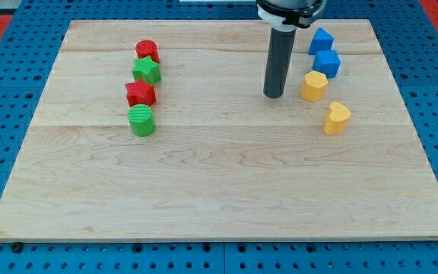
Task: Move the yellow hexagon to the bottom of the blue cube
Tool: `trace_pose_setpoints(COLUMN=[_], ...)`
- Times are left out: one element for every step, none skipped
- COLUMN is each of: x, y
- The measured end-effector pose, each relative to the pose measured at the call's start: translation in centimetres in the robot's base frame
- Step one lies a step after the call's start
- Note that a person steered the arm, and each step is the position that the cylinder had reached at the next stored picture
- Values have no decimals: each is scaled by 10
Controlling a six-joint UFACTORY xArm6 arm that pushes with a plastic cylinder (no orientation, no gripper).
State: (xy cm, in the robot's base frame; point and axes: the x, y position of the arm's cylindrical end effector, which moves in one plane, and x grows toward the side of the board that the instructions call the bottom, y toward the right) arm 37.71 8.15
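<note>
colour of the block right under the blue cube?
Yellow: the yellow hexagon sits just below the blue cube, camera view.

We work on a pale wooden board [219, 183] resting on a blue pegboard surface [6, 114]. 8 blocks lie on it. At the view's left, a column of 4: red cylinder [147, 51], green star [147, 71], red star [141, 93], green cylinder [141, 120]. At the right: blue triangular block [320, 39], blue cube [327, 63], yellow hexagon [314, 85], yellow heart [337, 117]. Our tip [274, 95] sits just left of the yellow hexagon.
</note>
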Motion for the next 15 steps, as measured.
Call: trace_pose_setpoints(x=[-18,-34,-31,-3,1,20,28,49,52,52,46,36,32,30,40], y=[10,25,57,64,45,40,61,66,75,76,76,76,76,76,31])
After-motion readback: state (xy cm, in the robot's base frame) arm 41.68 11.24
